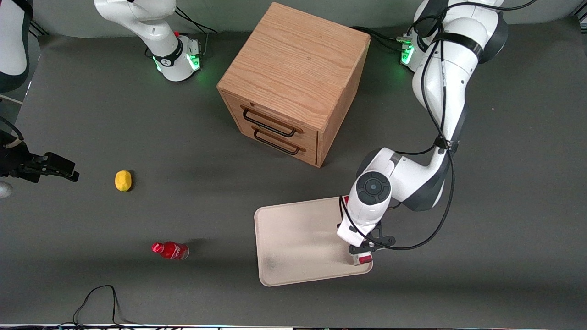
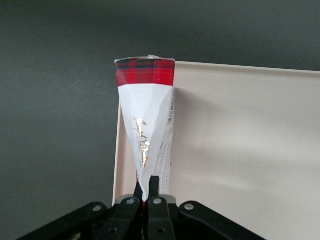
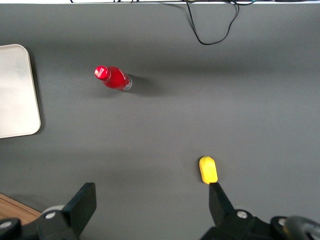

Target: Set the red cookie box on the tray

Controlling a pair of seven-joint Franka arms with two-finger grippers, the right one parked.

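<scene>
A dark grey worktop [image 1: 504, 229] carries everything here. A wooden two-drawer cabinet [image 1: 293, 82] stands toward the robot bases, and the tray [image 1: 293, 238] lies nearer the front camera than the cabinet, its drawer fronts turned roughly toward it. Toward the parked arm's end of the worktop lie a small red bottle [image 1: 170, 250] and a yellow lemon-like object [image 1: 123, 180], both well apart from the tray.

The left arm's end effector [image 1: 363, 251] hangs over the tray's edge at the working arm's end. In the wrist view the end effector [image 2: 147, 192] has its fingers drawn narrow, clamped on the red cookie box [image 2: 147, 125], which lies roughly level in them with its red plaid end pointing away, right at the tray rim [image 2: 117, 150]. From the front, only a small red and white part of the red cookie box [image 1: 362, 259] shows below the wrist.

I judge the task well along: the box is lifted and brought to the tray. Whether it already touches the tray cannot be told. Setting it down fully inside the rim and letting go remain.
</scene>
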